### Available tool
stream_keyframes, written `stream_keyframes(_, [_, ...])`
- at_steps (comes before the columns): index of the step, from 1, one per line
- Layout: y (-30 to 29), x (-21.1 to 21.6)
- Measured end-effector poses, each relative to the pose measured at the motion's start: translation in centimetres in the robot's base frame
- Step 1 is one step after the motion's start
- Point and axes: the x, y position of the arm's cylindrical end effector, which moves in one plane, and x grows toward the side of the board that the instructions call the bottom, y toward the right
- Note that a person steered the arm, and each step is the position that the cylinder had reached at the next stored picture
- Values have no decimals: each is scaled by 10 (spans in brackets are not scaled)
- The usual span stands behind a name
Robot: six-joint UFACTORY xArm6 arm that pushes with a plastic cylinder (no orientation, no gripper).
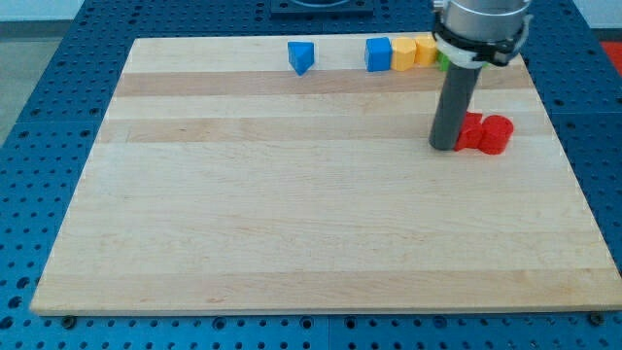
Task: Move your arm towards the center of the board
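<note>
board point(292, 233) | my tip point(444, 147) touching red blocks point(486, 134) | pincer: none visible

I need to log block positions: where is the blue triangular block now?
The blue triangular block sits near the view's top edge of the board, left of centre, apart from the blue cube to its right.

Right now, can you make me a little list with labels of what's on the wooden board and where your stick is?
board: wooden board
tip: my tip, near the view's top right, just left of the red blocks
red blocks: two, side by side
blue triangle block, top edge
blue cube, top edge
yellow blocks, right of the blue cube
green block, mostly hidden behind the rod
</note>
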Motion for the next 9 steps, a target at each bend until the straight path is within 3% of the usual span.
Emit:
stream_keyframes(2, [1, 0])
stream_keyframes(9, [-94, -2])
